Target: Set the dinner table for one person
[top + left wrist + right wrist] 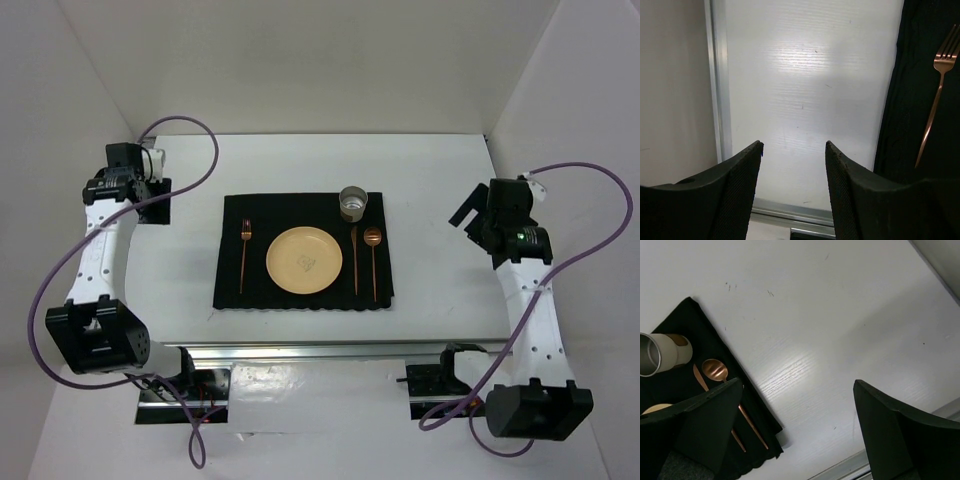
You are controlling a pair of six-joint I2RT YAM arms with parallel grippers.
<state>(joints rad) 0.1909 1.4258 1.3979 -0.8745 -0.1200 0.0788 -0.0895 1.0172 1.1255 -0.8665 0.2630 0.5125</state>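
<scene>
Left hand, right hand both spread, one plate, fork, knife, spoon, cup

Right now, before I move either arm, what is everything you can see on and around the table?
dinner table: one, white, silver rails, under everything
placemat: one, black, table centre
plate: one, pale yellow, mid-placemat
fork: one, copper, left of plate
knife: one, copper, right of plate
spoon: one, copper, right of knife
cup: one, grey, placemat's far edge beyond knife
left gripper: one, black, open, empty, left of placemat
right gripper: one, black, open, empty, right of placemat
</scene>
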